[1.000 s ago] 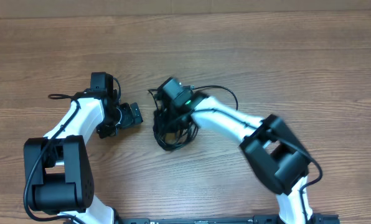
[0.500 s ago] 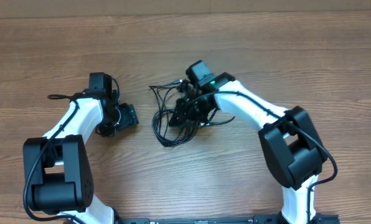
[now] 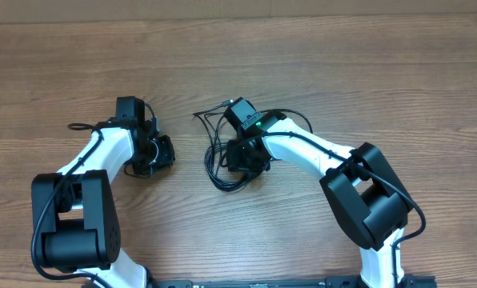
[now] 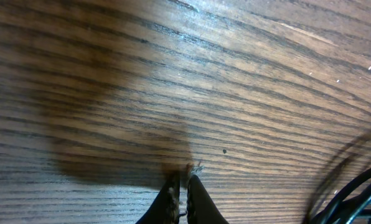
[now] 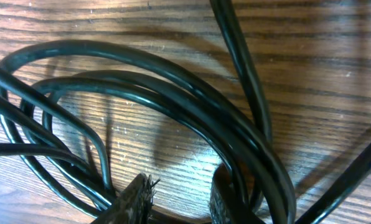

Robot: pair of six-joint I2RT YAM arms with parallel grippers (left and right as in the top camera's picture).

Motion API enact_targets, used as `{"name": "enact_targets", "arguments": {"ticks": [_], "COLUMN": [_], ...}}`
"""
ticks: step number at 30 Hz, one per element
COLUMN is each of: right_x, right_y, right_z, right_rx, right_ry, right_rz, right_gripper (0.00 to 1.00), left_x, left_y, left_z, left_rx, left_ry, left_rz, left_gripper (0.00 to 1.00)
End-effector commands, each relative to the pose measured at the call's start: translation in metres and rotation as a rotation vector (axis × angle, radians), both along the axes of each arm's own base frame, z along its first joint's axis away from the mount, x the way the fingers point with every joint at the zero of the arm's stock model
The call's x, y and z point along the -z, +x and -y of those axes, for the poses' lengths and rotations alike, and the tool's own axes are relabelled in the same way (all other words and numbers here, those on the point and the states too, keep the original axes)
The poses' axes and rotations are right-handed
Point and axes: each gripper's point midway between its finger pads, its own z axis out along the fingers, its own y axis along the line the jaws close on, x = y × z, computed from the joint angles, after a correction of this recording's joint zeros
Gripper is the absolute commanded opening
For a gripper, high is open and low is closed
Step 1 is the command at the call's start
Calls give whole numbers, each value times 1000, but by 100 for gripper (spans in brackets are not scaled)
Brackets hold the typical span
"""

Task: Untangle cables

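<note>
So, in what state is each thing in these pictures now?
cables: tangled in loose loops, lying on the table.
left gripper: shut, empty, over bare wood beside the cables.
right gripper: open, low over the cables, gripping none.

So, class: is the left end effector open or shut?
Shut: the left end effector has its fingers touching, nothing between them.

The table (image 3: 342, 72) is of brown wood, and its grain runs from side to side. Near its middle the cables (image 3: 214, 174) lie directly on the wood. They are thin and black, in a loose tangle of loops that cross one another. One thin strand reaches out to the right.
</note>
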Motion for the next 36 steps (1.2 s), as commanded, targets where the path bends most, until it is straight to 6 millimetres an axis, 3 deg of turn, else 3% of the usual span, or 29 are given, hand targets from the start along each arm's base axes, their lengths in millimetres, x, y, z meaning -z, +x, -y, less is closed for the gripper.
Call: {"name": "enact_targets", "arguments": {"ticks": [1,5,10,13,18,22,24,29,31,34,36], "right_x": [-9,-9,-42,-44,-47,-43,-40,-16,-15,-12,-7], "right_y": [3,3,-4,-19,-28,-17,-20,-35,-36,-40,-39], "right_z": [1,0,-40,-50,-53,-26,-20,-25,-25,-18,-13], "right_rx": [16,15,-232,-371,-506,-582,-602,-638,-645,-671,-676], "right_ry": [1,2,229,228,187,-12,-53,-53,-57,-88,-135], "right_rz": [29,29,46,79,125,194,186,200,199,189,206], "right_gripper": [31,33,34,50,54,60,60,59,57,47,34], "left_x": [11,11,11,11,11,11,11,11,11,11,11], "left_y": [-9,-9,-8,-8,-8,-8,-8,-8,-8,-8,-8], "left_z": [1,1,1,1,1,1,1,1,1,1,1], "left_rx": [13,13,13,13,13,13,13,13,13,13,13], "left_ry": [-3,-2,-3,-3,-2,-2,-2,-2,-2,-2,-2], "left_rz": [-39,-39,-34,-34,-33,-33,-33,-35,-34,-35,-35], "left_gripper": [7,7,8,10,10,10,10,10,11,11,11]}}
